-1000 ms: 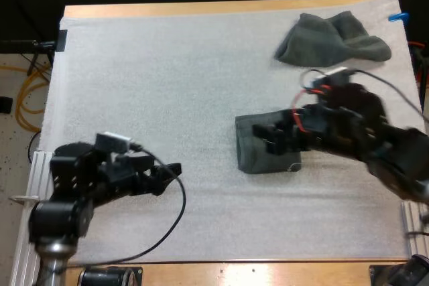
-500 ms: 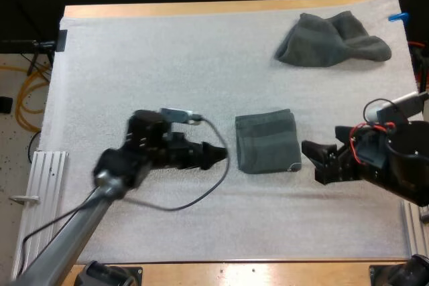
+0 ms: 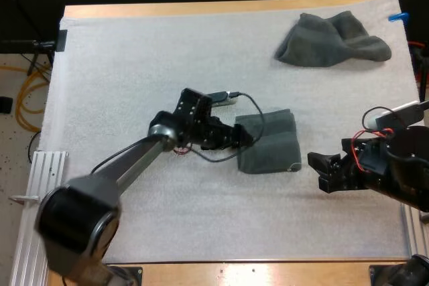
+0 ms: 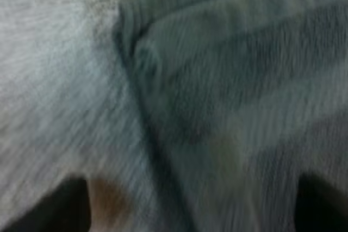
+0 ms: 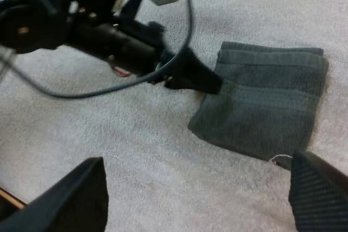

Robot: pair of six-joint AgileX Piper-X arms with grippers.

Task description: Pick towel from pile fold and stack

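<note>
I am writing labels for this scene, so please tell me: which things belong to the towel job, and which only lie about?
Job:
folded towel, with the open left gripper at its edge
crumpled towel, at the mat's far right
right gripper, open, apart from both towels

Only there:
mat
table

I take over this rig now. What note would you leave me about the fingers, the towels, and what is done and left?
Left gripper: fingers open, at the left edge of the folded dark grey-green towel, mid-mat.
Right gripper: fingers open, clear of it on its right.
Crumpled dark grey-green towel: far right of the white mat.
Done: one towel folded.
Left: pick, fold and stack the crumpled one.
</note>
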